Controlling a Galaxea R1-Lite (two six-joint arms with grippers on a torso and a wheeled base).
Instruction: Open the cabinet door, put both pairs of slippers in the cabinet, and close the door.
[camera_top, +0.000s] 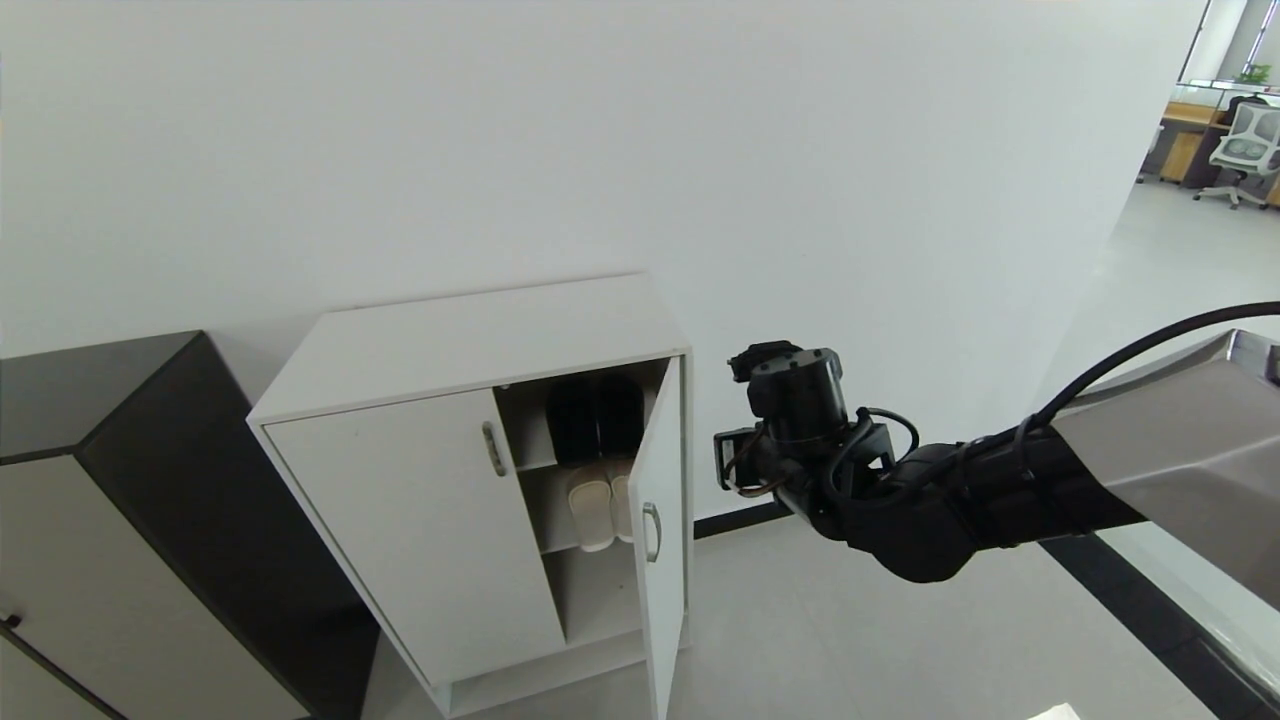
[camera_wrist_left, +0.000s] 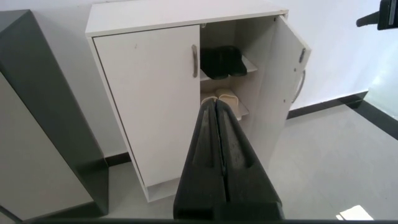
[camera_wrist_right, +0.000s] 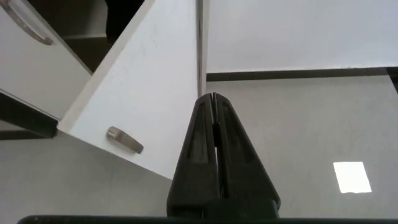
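Hidden in the cabinet (camera_top: 470, 330): the half-open right-hand door (camera_top: 665, 600) covers one side of the shelves, and the shut left-hand door (camera_top: 420, 530) covers the other.
Cut off: in the head view, the open door's lower corner runs out of the picture.
Black slippers (camera_top: 595, 420): on the top shelf, toes outward. They sit in shadow, so the two shoes are hard to tell apart.
Pale slippers (camera_top: 600, 500): on the shelf below, side by side, with the right one partly behind the door's edge.
Bottom compartment: mostly in view beside the door, and it looks empty.
Right arm (camera_top: 900, 500): stretched level towards the cabinet, with the wrist just beside the open door on its outer face. A gap shows between them.
Right gripper (camera_wrist_right: 214, 102): fingers clenched together and holding nothing, the tip close to the door's hinge side, away from the handle (camera_wrist_right: 124, 140).
Left gripper (camera_wrist_left: 216, 106): fingers pressed together and empty, pointing at the cabinet's open half from well back.
Beside the cabinet: a dark cabinet (camera_top: 110, 440) stands against the same wall.
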